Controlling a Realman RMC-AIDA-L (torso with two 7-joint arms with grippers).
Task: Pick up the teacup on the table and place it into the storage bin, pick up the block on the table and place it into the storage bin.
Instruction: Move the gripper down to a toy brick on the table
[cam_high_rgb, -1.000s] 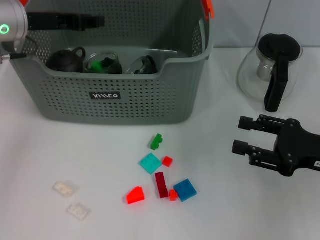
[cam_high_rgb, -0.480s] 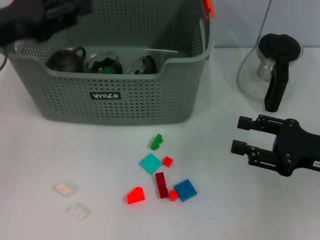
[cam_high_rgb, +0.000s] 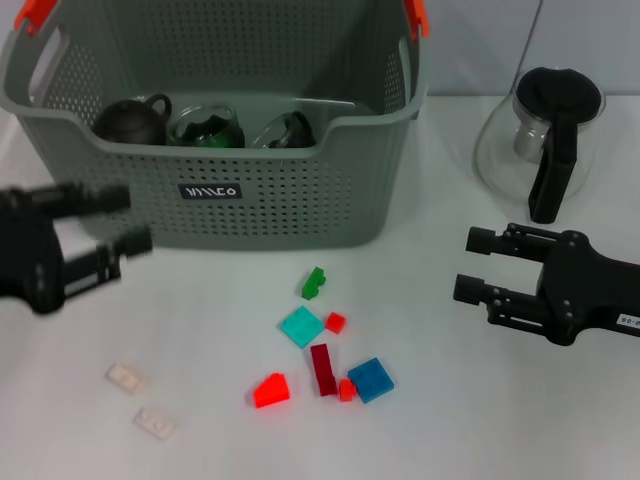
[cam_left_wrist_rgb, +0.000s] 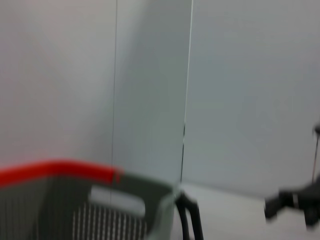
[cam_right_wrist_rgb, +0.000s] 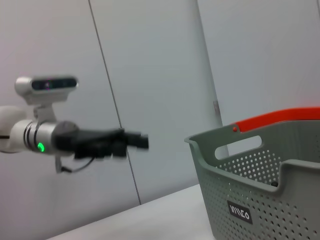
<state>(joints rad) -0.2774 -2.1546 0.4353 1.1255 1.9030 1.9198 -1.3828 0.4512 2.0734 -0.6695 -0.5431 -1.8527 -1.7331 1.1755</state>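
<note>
The grey storage bin (cam_high_rgb: 250, 205) stands at the back left of the table, also visible in the right wrist view (cam_right_wrist_rgb: 260, 200). Inside it lie a dark round pot (cam_high_rgb: 130, 120), a glass teacup (cam_high_rgb: 205, 127) with something green in it, and another glass cup (cam_high_rgb: 285, 130). No teacup shows on the table. Loose blocks lie in front of the bin: green (cam_high_rgb: 314, 283), teal (cam_high_rgb: 301, 327), dark red (cam_high_rgb: 322, 369), blue (cam_high_rgb: 370, 380), orange-red (cam_high_rgb: 270, 390). My left gripper (cam_high_rgb: 135, 218) hovers open and empty, high at the bin's front left. My right gripper (cam_high_rgb: 464, 264) is open, right of the blocks.
A glass carafe (cam_high_rgb: 545, 140) with a black handle and lid stands at the back right. Two clear flat bricks (cam_high_rgb: 127, 377) (cam_high_rgb: 155, 423) lie at the front left. Small red bits (cam_high_rgb: 335, 322) (cam_high_rgb: 346, 390) sit among the blocks.
My left arm has swung from above the bin's back left corner to above the table in front of the bin's left side. The right gripper crept slightly left.
</note>
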